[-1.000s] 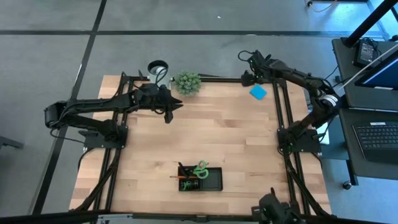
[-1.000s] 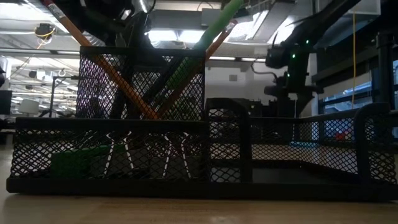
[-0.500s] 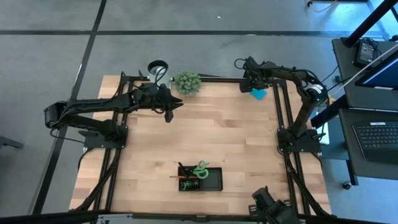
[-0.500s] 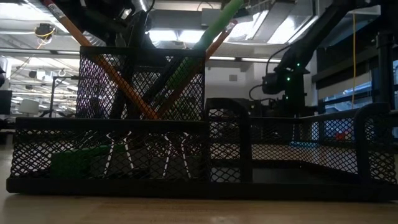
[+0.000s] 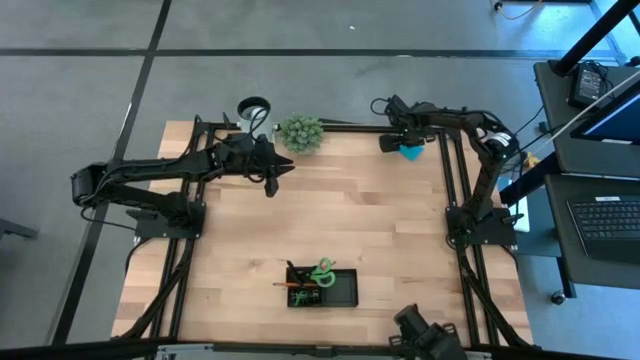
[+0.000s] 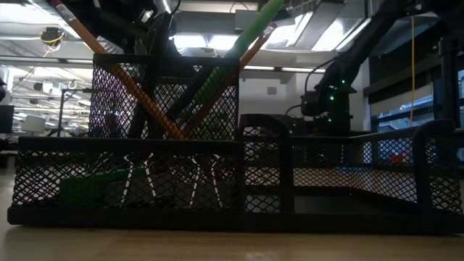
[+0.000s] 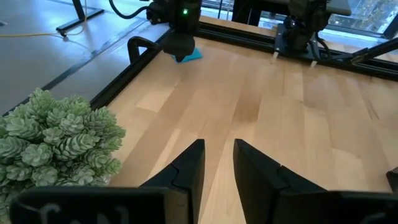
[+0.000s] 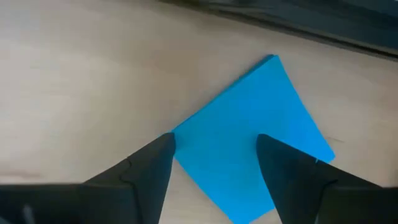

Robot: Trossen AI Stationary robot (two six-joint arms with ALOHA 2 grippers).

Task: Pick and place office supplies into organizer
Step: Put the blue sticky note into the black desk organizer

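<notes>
Organizer (image 5: pixel 322 287): scissors (image 5: pixel 322 270), pencils loaded
Sticky-note pad (image 8: pixel 254 140): on table, outstanding
Right gripper (image 8: pixel 214 158): spread over pad; nothing clamped
Left gripper (image 7: pixel 217 163): idle, fingers apart, beside plant (image 7: pixel 53 140)

Lighting the table (image 5: pixel 400 230) evenly from overhead, casting only soft shadows. Backlighting the mesh organizer (image 6: pixel 217 181) from bright ceiling strips, leaving it dim and silhouetted. Blurring slightly just ahead of the right gripper (image 8: pixel 214 155), around the blue sticky-note pad (image 8: pixel 249 143).
</notes>
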